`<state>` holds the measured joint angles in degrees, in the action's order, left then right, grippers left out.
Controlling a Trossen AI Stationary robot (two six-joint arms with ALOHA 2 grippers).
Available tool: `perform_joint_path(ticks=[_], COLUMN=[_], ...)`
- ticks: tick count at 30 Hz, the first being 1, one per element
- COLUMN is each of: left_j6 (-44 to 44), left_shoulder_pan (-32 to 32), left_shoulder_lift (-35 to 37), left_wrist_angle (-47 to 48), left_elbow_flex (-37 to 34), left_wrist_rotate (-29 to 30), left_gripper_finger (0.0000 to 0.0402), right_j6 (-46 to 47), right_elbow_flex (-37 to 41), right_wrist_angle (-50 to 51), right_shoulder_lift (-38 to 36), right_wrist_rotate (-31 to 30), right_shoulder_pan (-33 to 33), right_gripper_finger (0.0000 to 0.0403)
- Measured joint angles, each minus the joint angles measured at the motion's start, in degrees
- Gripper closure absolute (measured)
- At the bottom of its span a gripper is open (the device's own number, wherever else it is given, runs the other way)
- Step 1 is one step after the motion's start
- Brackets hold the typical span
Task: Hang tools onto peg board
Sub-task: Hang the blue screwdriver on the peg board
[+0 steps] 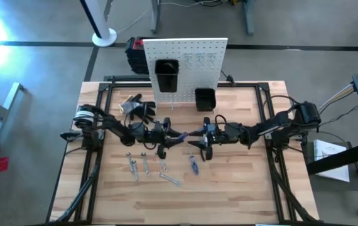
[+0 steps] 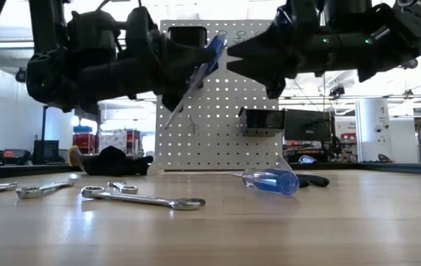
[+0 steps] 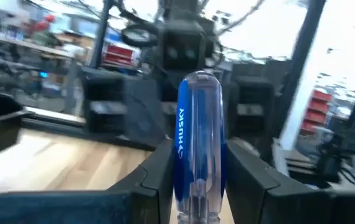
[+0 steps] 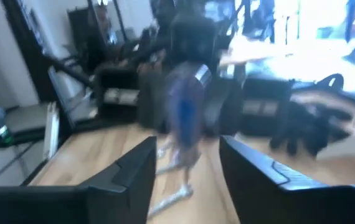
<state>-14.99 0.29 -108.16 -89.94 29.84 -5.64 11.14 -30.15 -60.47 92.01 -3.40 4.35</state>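
Note:
My left gripper (image 1: 166, 135) is shut on a blue clear-handled screwdriver (image 1: 182, 134), held high above the table's middle. In the low view the screwdriver (image 2: 204, 63) is tilted, and its shaft (image 2: 175, 112) slants down toward the left. My right gripper (image 1: 205, 135) is open just right of the handle's free end, level with it and touching nothing. In the right wrist view (image 4: 187, 162) the blurred handle shows ahead of its fingers. The white peg board (image 1: 185, 59) stands at the far edge with two black bins (image 1: 166, 74) (image 1: 205, 98). My left gripper pinches the screwdriver's blue handle by its two sides (image 3: 199, 168) between its fingers (image 3: 159, 171), on the half toward the shaft. The handle's rounded free end (image 3: 199, 81) sticks out past the fingertips toward my right gripper. The screwdriver is lifted clear of the table and tilted.
On the table lie a second blue screwdriver (image 1: 193, 165), which also shows in the low view (image 2: 273, 180), and several silver wrenches (image 1: 132, 167) (image 1: 146, 163) (image 1: 169, 179). A dark-handled tool (image 2: 312, 179) lies behind the screwdriver. Black gloves (image 1: 138, 107) lie left of the board.

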Motion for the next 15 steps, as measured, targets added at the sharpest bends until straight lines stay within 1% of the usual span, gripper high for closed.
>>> perform_joint_path(ticks=[4,8,12,15], left_j6=[0.1,0.8,1.9,2.0], left_shoulder_pan=[-0.1,-0.1,-0.1,-0.1], left_shoulder_lift=[-0.8,-0.7,-0.3,-0.1], left_wrist_angle=[0.0,-0.1,0.0,0.0], left_elbow_flex=[1.1,1.4,2.0,2.6], left_wrist_rotate=[-0.3,-0.3,-0.3,-0.4], left_gripper_finger=[0.0302,0.0302,0.0302,0.0302], right_j6=[-1.2,-0.5,0.8,0.7], right_elbow_flex=[-1.2,-2.4,-3.4,-4.3], right_wrist_angle=[-5.5,-5.6,-5.5,-6.2], right_shoulder_lift=[0.8,1.5,3.3,4.2], right_wrist_rotate=[-0.1,0.5,0.5,0.5], right_shoulder_pan=[0.0,0.1,0.1,0.1], right_gripper_finger=[0.0195,0.0171,0.0166,0.0178])
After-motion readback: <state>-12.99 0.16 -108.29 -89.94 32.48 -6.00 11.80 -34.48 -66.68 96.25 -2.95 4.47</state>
